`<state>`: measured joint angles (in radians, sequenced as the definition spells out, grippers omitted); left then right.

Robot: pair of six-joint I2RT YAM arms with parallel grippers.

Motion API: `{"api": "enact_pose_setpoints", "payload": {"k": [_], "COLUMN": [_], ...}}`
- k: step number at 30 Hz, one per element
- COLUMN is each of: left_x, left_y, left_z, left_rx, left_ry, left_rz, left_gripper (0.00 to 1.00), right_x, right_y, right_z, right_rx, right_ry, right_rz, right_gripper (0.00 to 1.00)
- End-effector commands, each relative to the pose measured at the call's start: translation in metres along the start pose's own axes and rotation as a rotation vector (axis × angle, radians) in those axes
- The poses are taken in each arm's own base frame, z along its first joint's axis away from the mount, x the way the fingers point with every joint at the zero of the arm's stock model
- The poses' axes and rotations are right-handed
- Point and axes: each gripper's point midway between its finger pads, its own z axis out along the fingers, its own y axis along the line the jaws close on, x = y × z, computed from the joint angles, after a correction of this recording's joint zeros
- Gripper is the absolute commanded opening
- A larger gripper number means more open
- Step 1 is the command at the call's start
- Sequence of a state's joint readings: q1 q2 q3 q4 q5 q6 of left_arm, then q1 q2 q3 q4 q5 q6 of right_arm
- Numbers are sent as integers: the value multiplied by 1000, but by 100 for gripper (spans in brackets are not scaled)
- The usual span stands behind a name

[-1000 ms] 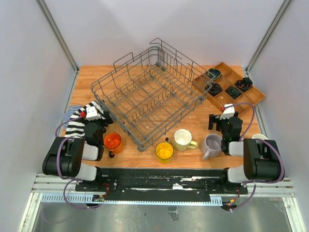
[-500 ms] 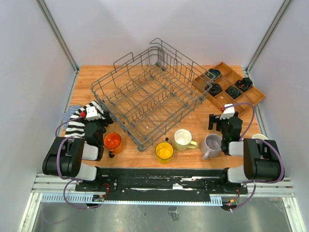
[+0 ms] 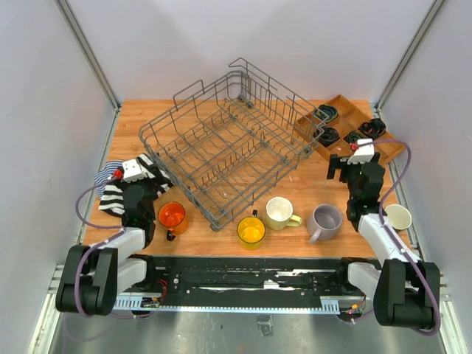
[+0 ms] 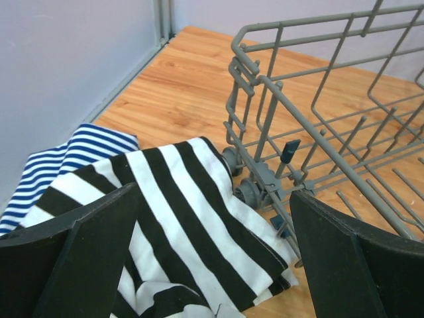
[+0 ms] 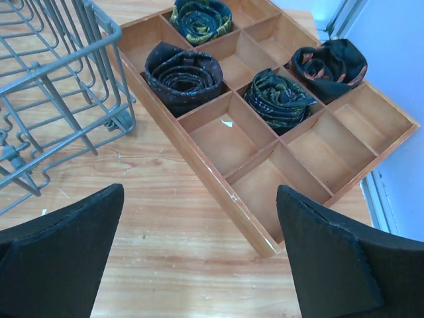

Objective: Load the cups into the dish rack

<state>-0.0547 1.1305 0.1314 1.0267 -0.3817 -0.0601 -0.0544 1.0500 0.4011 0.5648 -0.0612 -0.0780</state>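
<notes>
Left hand (image 4: 212, 225) and right hand (image 5: 199, 199) both gape wide, holding nothing. Dish rack (image 3: 232, 144) sits centre of surface (image 3: 147, 118). Orange cup (image 3: 172, 215), yellow cup (image 3: 251, 230), cream cup (image 3: 279, 212), lavender cup (image 3: 325, 219) stand in a row before it, outside; another pale cup (image 3: 398, 216) far right.

Lighting: bright, even, diffuse, from overhead; soft, short shadows beneath the dish rack (image 3: 228, 144). Overhead view sharp, walls splaying toward the edges. Wrist views: close foreground soft, faint sheen on wooden tray (image 5: 218, 182) rim.
</notes>
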Motion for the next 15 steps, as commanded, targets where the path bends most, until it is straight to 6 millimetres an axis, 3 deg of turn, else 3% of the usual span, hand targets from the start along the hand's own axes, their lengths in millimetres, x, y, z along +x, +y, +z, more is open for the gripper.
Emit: {"api": "enact_pose_setpoints", "payload": {"k": [1, 3, 4, 6, 8, 15], "left_x": [13, 9, -2, -19, -31, -64], "left_y": [14, 7, -1, -17, -20, -26], "left_z": [-7, -13, -16, -20, -25, -37], "left_rx": [-65, -14, 30, 104, 101, 103], "left_ry": [139, 187, 192, 232, 287, 513], "left_rz": [79, 91, 85, 56, 18, 71], "left_gripper": [100, 100, 98, 90, 85, 86], "right_x": [-2, -4, -10, -28, -44, -109], "right_y": [4, 5, 6, 8, 12, 56], "right_z": [-3, -3, -2, 1, 1, -1], "right_rx": [-3, -2, -14, -45, -83, -370], "right_ry": [161, 258, 290, 300, 281, 198], "right_rz": [101, 138, 139, 134, 141, 273], "right_gripper": [98, 98, 98, 98, 98, 98]}}
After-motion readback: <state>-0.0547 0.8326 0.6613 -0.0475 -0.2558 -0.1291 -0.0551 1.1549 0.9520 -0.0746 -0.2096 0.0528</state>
